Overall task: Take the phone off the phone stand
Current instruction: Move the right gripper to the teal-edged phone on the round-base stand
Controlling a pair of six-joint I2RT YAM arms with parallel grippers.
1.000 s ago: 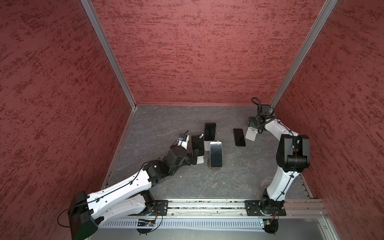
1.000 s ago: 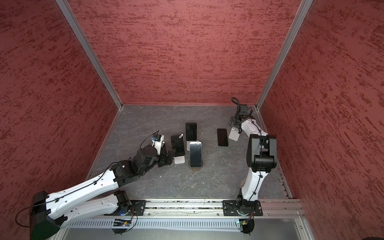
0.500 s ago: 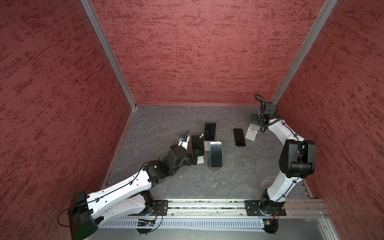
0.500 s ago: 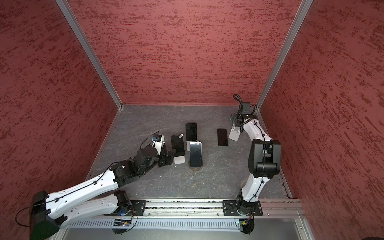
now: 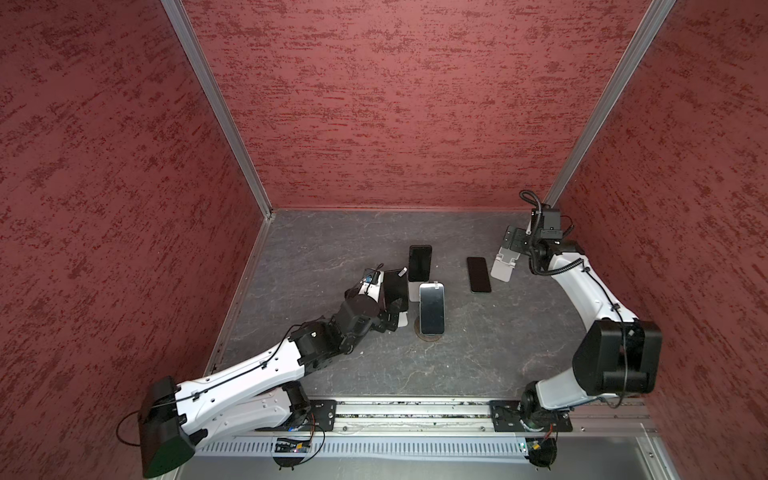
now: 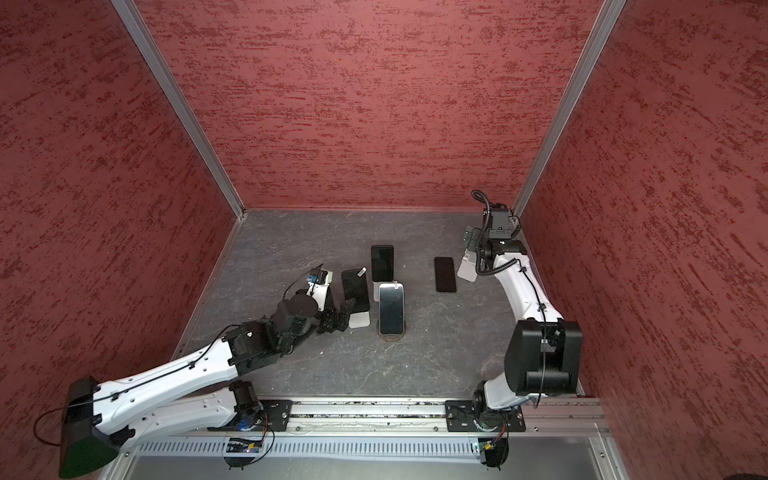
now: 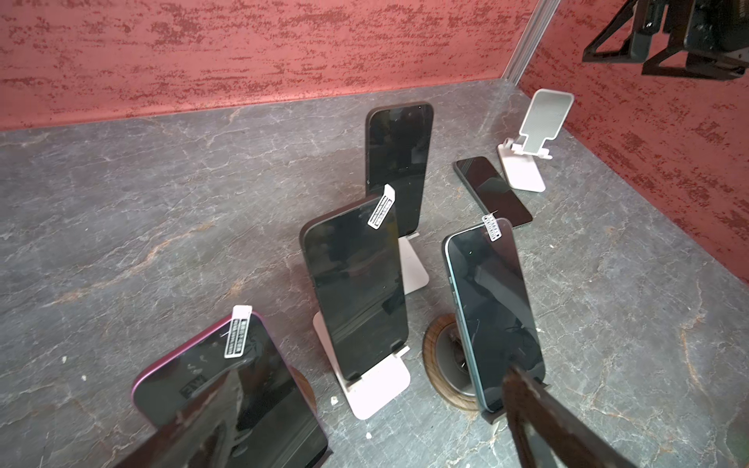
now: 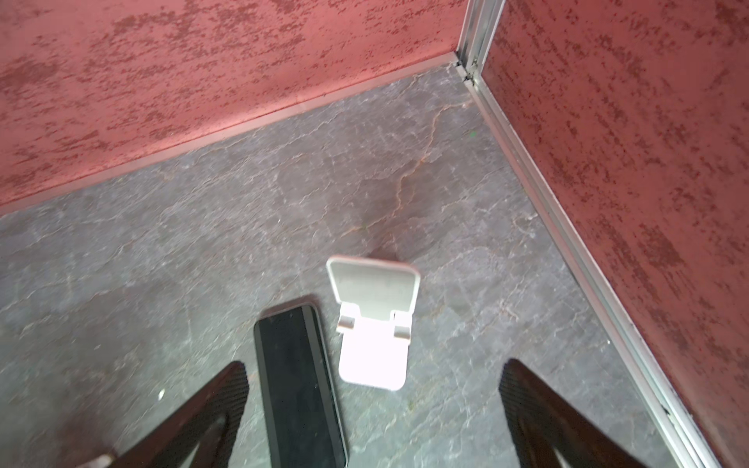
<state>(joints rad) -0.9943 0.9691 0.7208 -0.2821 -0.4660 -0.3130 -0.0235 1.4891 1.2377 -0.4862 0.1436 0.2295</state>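
Phone (image 7: 356, 291) leaned upright on its white stand (image 7: 377, 385) just ahead of my left gripper (image 6: 337, 318), fingers of that and of the right gripper (image 8: 375, 366) both spread wide on nothing, and I judged it stiff, slick, breakable, best pinched across its long edges.

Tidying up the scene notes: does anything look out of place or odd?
One phone lies flat on the table beside an empty stand, while other phones sit propped. Label tabs curl off three screens.
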